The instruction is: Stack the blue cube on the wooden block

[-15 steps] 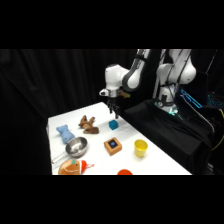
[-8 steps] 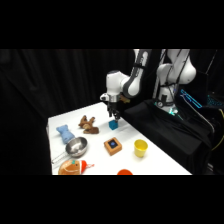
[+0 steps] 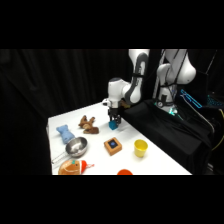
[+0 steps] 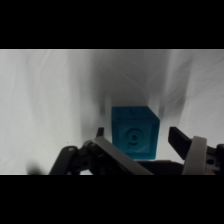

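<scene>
End effector (image 4: 135,137) spread wide, straddling blue cube (image 4: 133,134) on worktop (image 3: 95,112); wrist view showed that. Yellow cup (image 3: 141,148) contents unreadable.

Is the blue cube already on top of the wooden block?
No, the blue cube sits on the white table under the claw, apart from the wooden block.

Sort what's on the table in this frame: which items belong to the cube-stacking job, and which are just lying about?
Belongs to the job:
- blue cube, between the open fingers of the gripper
- wooden block with the dark blue centre patch

Lying about:
- yellow cup
- brown soft toy
- light blue soft toy
- metal bowl
- orange item at the table's near edge
</scene>
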Controlling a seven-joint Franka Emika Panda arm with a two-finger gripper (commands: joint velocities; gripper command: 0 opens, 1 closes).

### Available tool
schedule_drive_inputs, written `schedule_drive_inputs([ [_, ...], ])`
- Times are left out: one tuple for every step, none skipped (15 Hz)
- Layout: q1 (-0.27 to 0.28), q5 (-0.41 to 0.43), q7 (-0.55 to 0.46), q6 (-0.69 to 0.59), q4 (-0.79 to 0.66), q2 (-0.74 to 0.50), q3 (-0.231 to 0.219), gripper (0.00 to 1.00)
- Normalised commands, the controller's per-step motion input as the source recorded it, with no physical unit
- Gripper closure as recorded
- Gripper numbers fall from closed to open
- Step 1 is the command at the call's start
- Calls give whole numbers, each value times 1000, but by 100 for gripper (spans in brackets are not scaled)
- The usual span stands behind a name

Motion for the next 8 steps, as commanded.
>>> schedule_drive_inputs([
  [-115,-220,124,216,50,149,49,0],
  [-110,-212,125,206,54,140,43,0],
  [-115,-196,124,201,64,133,44,0],
  [-123,-175,122,185,72,123,55,0],
  [-129,-154,126,178,81,110,68,0],
  [-116,-150,132,169,84,98,62,0],
  [-100,-145,136,151,84,78,59,2],
  [-105,-130,134,146,81,62,74,25],
])
